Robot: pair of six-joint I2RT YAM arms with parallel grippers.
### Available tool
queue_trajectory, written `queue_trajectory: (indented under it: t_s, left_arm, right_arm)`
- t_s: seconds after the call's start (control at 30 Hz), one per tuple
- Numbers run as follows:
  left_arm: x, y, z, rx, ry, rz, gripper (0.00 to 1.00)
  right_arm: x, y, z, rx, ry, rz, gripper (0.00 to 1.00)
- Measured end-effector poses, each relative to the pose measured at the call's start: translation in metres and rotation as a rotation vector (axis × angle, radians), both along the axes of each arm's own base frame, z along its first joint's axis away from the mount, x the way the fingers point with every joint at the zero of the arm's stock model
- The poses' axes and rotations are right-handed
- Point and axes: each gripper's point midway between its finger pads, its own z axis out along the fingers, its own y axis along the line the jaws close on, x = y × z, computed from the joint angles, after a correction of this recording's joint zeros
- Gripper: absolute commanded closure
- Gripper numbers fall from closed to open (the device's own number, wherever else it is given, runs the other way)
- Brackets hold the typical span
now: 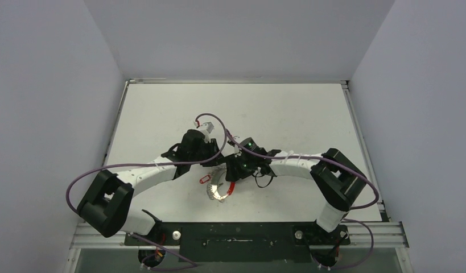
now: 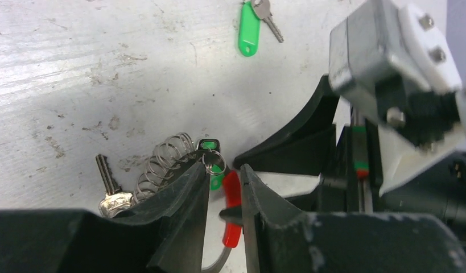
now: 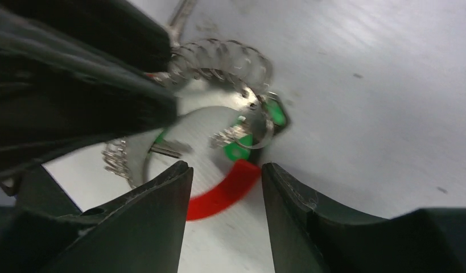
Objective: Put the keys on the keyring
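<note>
Keyring [image 2: 233,199] touches one green-tagged key [image 2: 209,145] at its loops; another key [image 2: 250,28] lies apart.

2 arms [image 1: 156,170] meeting over table [image 1: 162,108], keyring [image 1: 221,191] by their tips, red tag [image 1: 206,179] beside it

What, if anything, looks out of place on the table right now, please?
Nothing looks damaged or spilled. One green-tagged key lies alone on the scuffed table, well apart from the keyring.
</note>
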Motion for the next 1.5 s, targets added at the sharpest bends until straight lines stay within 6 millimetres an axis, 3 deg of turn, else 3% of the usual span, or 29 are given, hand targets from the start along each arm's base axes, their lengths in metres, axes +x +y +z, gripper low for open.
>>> queue_trajectory:
  t_s: [0.17,0.3,0.5,0.73,0.97,1.27,1.5]
  left_arm:
    - [-0.001,0.009,-0.010,0.060,0.033,0.023,0.74]
    - [-0.006,0.016,-0.018,0.104,0.052,0.022,0.74]
    - [-0.013,0.023,-0.025,0.157,0.064,-0.006,0.73]
    - [-0.012,0.028,-0.029,0.210,0.095,-0.006,0.73]
    - [-0.018,0.037,-0.048,0.267,0.166,0.018,0.73]
    - [-0.020,0.037,-0.052,0.266,0.193,0.035,0.74]
    - [-0.017,0.037,-0.056,0.259,0.188,0.053,0.84]
  right_arm:
    - [-0.014,0.044,0.003,0.120,0.007,0.029,0.52]
    - [-0.021,0.054,0.004,0.190,0.032,0.008,0.51]
    - [-0.020,0.032,0.010,0.191,0.041,-0.041,0.50]
    - [0.007,-0.001,0.025,0.181,0.010,-0.126,0.50]
    - [0.002,-0.007,0.018,0.153,0.024,-0.115,0.50]
    - [0.000,-0.008,0.017,0.144,0.027,-0.108,0.50]
    - [-0.002,-0.009,0.015,0.134,0.033,-0.106,0.50]
